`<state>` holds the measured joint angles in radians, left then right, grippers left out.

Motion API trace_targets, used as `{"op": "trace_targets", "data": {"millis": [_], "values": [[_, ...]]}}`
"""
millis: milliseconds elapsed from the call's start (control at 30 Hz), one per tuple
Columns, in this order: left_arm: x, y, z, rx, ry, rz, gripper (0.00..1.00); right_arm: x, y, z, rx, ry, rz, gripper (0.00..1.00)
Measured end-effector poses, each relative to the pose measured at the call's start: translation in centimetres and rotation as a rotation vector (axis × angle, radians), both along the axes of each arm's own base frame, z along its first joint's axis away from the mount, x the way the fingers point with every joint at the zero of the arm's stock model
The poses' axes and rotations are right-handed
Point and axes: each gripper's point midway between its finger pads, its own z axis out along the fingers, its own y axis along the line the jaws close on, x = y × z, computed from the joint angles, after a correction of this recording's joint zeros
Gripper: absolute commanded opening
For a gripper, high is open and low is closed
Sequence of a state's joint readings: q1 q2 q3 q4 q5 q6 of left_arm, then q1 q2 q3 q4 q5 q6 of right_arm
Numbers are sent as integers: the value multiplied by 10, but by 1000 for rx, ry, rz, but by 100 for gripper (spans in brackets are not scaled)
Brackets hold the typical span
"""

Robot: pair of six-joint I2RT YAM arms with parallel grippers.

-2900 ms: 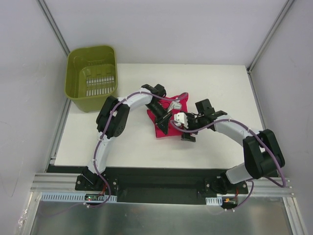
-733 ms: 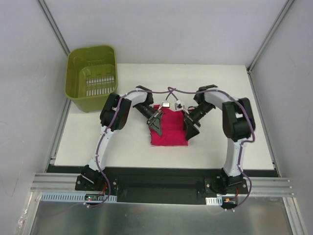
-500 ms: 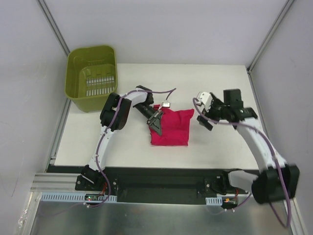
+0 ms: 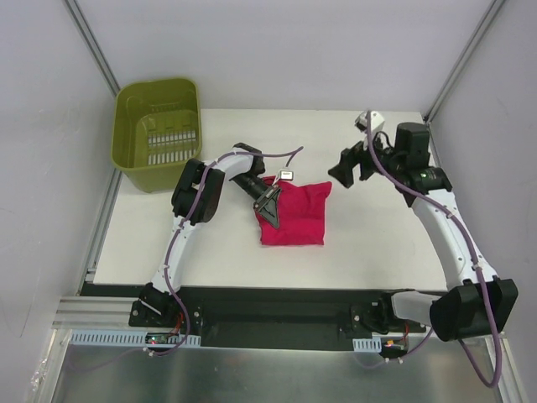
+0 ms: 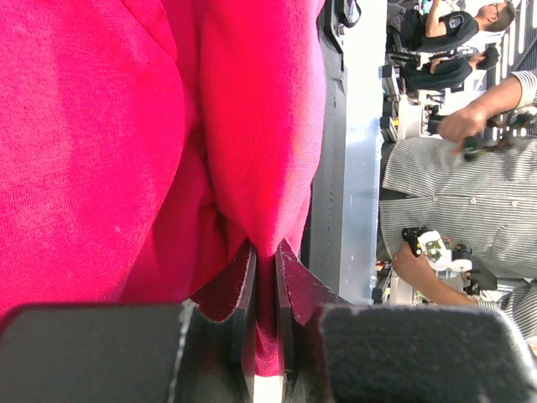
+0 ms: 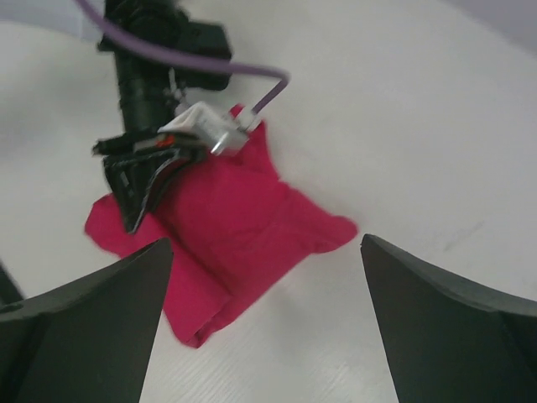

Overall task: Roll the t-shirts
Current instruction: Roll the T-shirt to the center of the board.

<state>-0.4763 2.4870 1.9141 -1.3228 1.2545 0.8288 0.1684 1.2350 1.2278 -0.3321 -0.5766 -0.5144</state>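
After letting go of the t-shirt (image 4: 295,214) a moment before, hangs now with the right jaws spread wide and empty, lifted off the table (image 4: 377,243) and drawn back toward 2 o'clock of the cloth, well apart from it. Keeps the left jaws clenched on a pinched fold at the 9 o'clock edge of the same cloth, seen from the left wrist as a thin ridge of fabric squeezed between two dark fingers (image 5: 226,298). Leaves the t-shirt lying near the middle of the table, well apart from the green basket (image 4: 158,130) at 10 o'clock.

Means, by judgement, one pass of the rolling done and one side now free, so probably needs a fresh grasp from the right before more turning. Looks not yet like a tight roll, rather like a flat, thick packet, roughly square, with a small ear of cloth sticking out at the 1 o'clock corner and a soft doubled lip along one side.

Shows plain magenta-red knit, matte, with fine ribs and soft creases, no print. Contrasts with the smooth white table top and with the hard olive plastic of the basket, slotted in its floor and rounded at the corners.
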Motion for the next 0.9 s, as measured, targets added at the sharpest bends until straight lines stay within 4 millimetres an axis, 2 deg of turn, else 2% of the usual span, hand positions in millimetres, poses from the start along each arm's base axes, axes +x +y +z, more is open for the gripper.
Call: {"op": "trace_targets", "data": {"millis": [100,133,167,233,333,600,767,900], "values": [[0,0,0,-1,-1,-1,0,-25,16,-45,-39,93,111,97],[0,0,0,-1,-1,-1,0,-38,25,-65,-68,125,165,100],[0,0,0,-1,-2,-1,0,-52,32,-85,-99,159,221,96],[0,0,0,-1,-2,-1,0,-81,42,-122,-161,222,329,96],[-1,1,-1,-1,1,-2,0,-101,46,-154,-234,273,433,96],[-6,3,-4,8,22,-2,0,-87,55,-195,-307,304,554,96],[-6,3,-4,8,22,-2,1,-78,63,-207,-342,284,635,96],[-6,3,-4,8,23,-2,2,-78,70,-207,-363,291,726,96]]}}
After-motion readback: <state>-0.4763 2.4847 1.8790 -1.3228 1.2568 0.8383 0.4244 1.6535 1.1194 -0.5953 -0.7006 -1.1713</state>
